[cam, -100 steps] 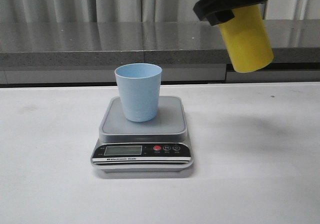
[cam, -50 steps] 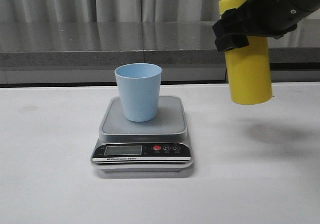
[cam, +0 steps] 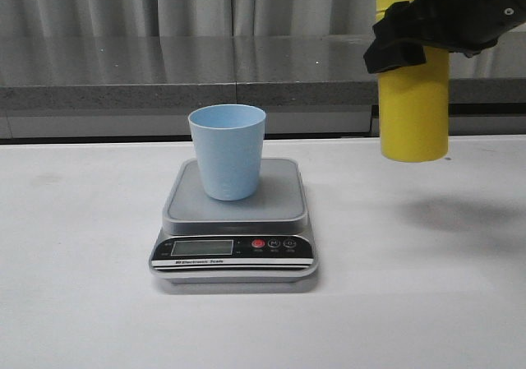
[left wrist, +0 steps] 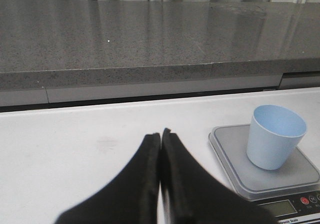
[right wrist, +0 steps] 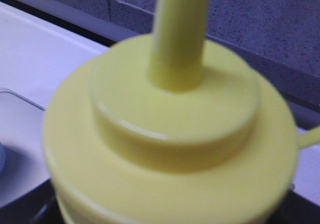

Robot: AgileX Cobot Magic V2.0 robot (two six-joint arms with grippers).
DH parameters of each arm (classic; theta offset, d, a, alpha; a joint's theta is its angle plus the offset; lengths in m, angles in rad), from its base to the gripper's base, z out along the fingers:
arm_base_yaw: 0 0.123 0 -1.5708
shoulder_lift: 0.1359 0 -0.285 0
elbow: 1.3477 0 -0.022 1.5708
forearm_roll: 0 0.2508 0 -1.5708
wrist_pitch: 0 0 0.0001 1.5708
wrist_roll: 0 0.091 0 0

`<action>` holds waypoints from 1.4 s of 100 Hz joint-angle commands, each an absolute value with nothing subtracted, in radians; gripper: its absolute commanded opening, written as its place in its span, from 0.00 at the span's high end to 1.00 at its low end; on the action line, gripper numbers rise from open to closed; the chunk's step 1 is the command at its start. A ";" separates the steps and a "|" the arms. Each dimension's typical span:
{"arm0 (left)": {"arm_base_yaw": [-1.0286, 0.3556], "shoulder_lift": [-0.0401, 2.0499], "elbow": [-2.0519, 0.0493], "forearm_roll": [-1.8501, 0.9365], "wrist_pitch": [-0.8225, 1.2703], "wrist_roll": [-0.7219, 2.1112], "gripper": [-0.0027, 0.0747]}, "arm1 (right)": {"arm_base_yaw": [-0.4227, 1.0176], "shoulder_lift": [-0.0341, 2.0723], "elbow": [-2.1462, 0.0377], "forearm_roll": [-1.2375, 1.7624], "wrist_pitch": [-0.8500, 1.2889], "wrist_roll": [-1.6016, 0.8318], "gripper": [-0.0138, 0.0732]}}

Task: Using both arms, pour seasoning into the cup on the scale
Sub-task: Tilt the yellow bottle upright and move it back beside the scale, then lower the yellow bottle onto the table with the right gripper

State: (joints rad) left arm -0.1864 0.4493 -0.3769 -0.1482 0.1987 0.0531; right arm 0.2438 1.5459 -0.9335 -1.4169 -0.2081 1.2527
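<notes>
Table: you have a wide white tabletop (cam: 74, 303) carrying the scale; behind it runs a grey speckled stone ledge (cam: 164, 69) with pale curtains above.

Right arm: your black right arm (cam: 460, 11) comes in from the upper right of the front view. Its right gripper (cam: 408, 44) is clamped around the upper part of the bottle, a black finger (cam: 394, 48) wrapping the front of the body.

Seasoning: the tall opaque yellow plastic squeeze bottle (cam: 413, 102) hangs upright in the air, well clear of the tabletop, to the right of the scale and higher than the cup's rim. In the right wrist view you look down on its stepped shoulder (right wrist: 170, 134) and nozzle, blurred by closeness; a thin yellow strap (right wrist: 309, 136) sticks out to one side.

Scale: the flat silver-grey digital kitchen scale (cam: 283, 200) sits at the middle of the table, its black front panel (cam: 233, 251) facing you, with an LCD display and a red button (cam: 258, 243) beside two round ones. You cannot read the display.

Left gripper: your left gripper (left wrist: 160, 136) has its two black fingers pressed together with nothing between them, hovering over bare table to the left of the scale.

Cup: the small pale blue tapered plastic tumbler (cam: 228, 151) stands upright on the scale's platform, towards its back half.
</notes>
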 commanded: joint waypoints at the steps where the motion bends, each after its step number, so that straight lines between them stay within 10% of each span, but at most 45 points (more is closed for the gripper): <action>1: -0.183 0.455 -0.406 -0.154 0.115 0.046 0.99 | 0.237 1.497 -0.959 -1.416 -0.250 1.246 0.72; 34: -0.183 0.455 -0.406 -0.154 0.115 0.046 0.99 | 0.226 1.497 -0.959 -1.363 -0.282 1.200 0.72; 81: -0.183 0.455 -0.406 -0.154 0.115 0.046 0.99 | 0.214 1.500 -0.747 -0.478 -0.587 0.264 0.72; 140: -0.183 0.455 -0.406 -0.154 0.115 0.046 0.99 | 0.215 1.668 -0.611 -0.318 -0.960 0.139 0.72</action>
